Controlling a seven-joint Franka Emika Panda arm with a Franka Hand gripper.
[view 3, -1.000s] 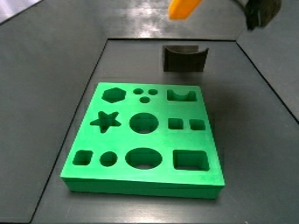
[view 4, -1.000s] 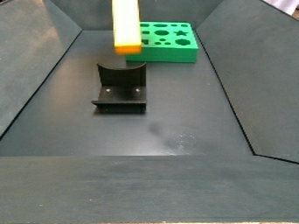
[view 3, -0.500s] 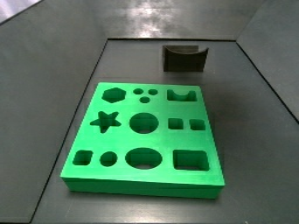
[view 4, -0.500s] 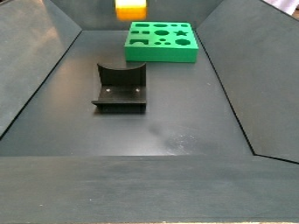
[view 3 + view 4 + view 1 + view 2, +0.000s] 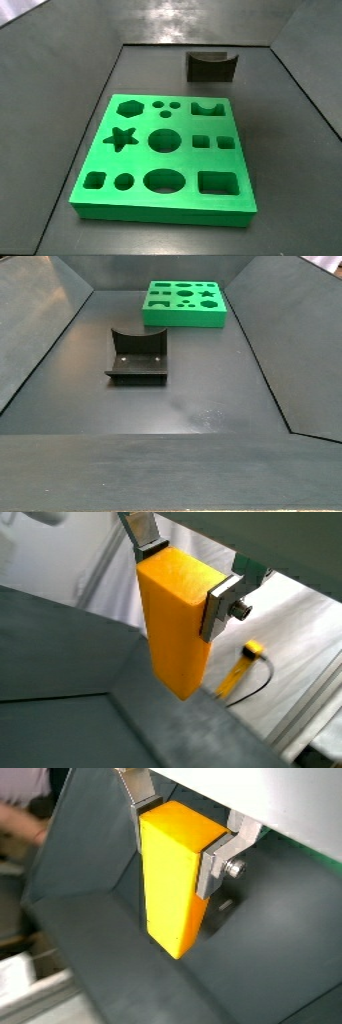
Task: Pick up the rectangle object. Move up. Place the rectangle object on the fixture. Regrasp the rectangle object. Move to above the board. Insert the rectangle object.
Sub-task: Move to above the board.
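Risen clear of both side views — gripper (image 5: 187,574) fingers (image 5: 222,600) clenched on rectangle object (image 5: 179,622).

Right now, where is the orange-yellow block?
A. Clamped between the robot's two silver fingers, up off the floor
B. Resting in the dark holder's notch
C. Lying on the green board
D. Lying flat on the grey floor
A. Both wrist views show the rectangle object pinched by the gripper fingers; in both side views the board and the fixture sit bare, with no block in sight.
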